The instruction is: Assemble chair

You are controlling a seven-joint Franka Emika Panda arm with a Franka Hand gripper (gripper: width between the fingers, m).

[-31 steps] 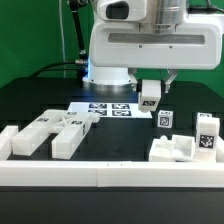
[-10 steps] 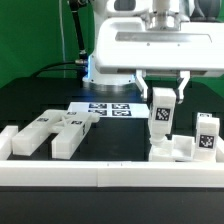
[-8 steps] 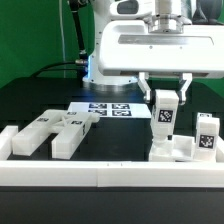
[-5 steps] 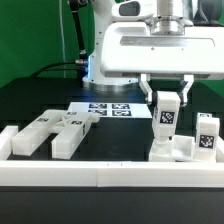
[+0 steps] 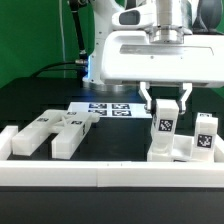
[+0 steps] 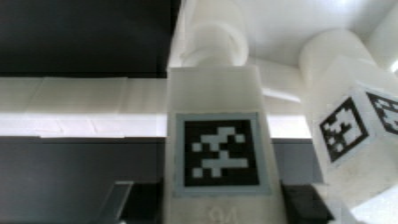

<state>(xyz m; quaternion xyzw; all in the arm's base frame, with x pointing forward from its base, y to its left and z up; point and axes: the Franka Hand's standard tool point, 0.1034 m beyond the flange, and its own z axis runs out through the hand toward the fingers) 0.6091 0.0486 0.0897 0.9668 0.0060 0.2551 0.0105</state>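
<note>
The robot is clad in glossy white shells with rounded edges. Its base (image 5: 95,68) is a fat white drum, rimmed at nine o'clock by a faint blue glow. In the exterior view a thin black cable (image 5: 60,66) leaves the base toward nine o'clock. The wrist flange (image 5: 166,15) is a grey metal cylinder. At its six o'clock sits the hand housing (image 5: 165,55), a wide white box with softly rounded corners. The claw (image 5: 166,104) has two short pale fingers (image 5: 147,98), set at nine and three o'clock of its centre. In the wrist view their inner faces look dark grey.
</note>
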